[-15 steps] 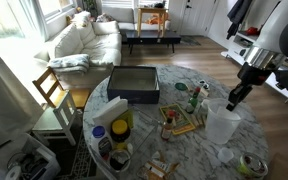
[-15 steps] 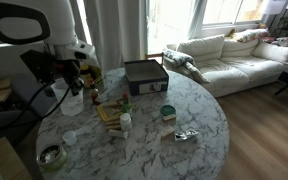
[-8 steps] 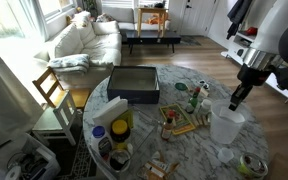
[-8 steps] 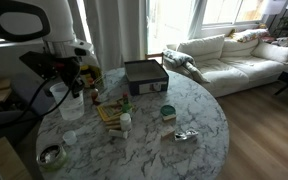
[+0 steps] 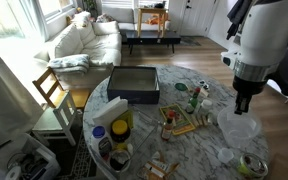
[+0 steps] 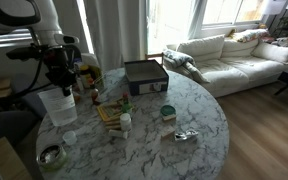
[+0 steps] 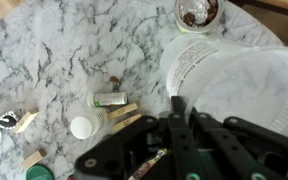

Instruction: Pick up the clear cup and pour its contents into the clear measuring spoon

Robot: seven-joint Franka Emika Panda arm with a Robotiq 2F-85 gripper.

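Observation:
The clear cup point(image 5: 238, 129) is a wide whitish-translucent plastic cup that is tilted to one side near the table's edge. It also shows in an exterior view point(image 6: 58, 106) and fills the right of the wrist view point(image 7: 246, 82). My gripper point(image 5: 242, 106) point(image 6: 56, 86) points nearly straight down and is shut on the cup's rim, one finger inside and one outside point(image 7: 174, 106). A small clear round thing, seemingly the measuring spoon point(image 5: 224, 155) point(image 6: 69, 137), lies on the marble just past the cup toward the edge. I cannot pick it out in the wrist view.
The round marble table point(image 5: 184, 150) carries a black box point(image 5: 134, 84), bottles point(image 5: 195, 98), wooden sticks point(image 7: 124, 117), a yellow-lidded jar point(image 5: 120, 128) and a small bowl point(image 5: 252, 165) point(image 7: 197, 12) near the cup. A wooden chair point(image 5: 52, 92) and a sofa point(image 5: 84, 40) stand beyond.
The arm has swung from a slant to nearly straight up over the cup. The cup has shifted a little toward the table's edge with the gripper on its rim.

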